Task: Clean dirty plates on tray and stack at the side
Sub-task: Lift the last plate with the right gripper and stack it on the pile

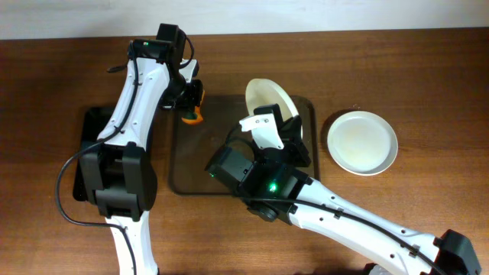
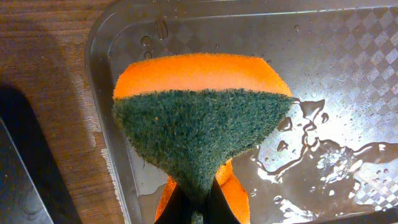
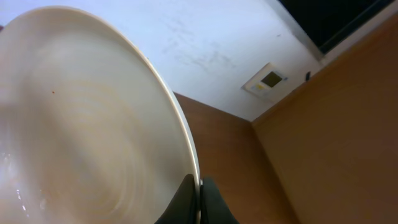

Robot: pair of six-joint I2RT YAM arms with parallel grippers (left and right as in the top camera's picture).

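Altogether two plates (image 1: 267, 95) (image 1: 362, 142), one tray (image 1: 191, 164), one sponge (image 1: 191, 116).

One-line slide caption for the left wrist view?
Left gripper pinches an orange-and-green sponge at the wet corner of the tray.

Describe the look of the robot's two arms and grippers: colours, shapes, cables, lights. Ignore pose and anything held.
Both the left arm and right arm have smooth white links joined by boxy black joint housings, each showing a small green light. A thin black cable loops beside the left arm. The left gripper and right gripper have dark, tapered fingers.
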